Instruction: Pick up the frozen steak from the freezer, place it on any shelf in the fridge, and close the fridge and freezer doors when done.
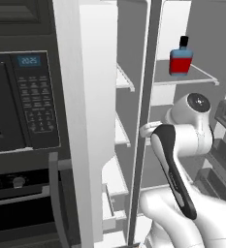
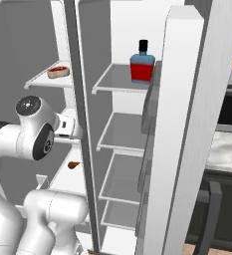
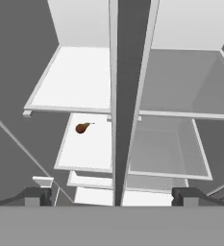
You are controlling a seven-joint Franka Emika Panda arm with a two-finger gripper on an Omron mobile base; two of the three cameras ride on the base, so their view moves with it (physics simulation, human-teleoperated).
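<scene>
Steak (image 2: 58,70) – one, reddish w/ pale rim – lies flat on the upper freezer shelf (image 2: 40,82), left compartment, near the shelf's front edge. Long axis runs roughly left-right in the right base view; too small to tell which end points where.

Gripper (image 3: 111,194) faces the divider (image 3: 117,96) btwn freezer and fridge. Jaws spread wide, nothing btwn them.

One small brown item (image 3: 83,128) on a lower freezer shelf, tapered end toward the divider. One blue bottle (image 2: 142,63), red label, black cap, upright on the top fridge shelf (image 2: 118,79). One microwave (image 1: 17,99) left of the fridge.
</scene>
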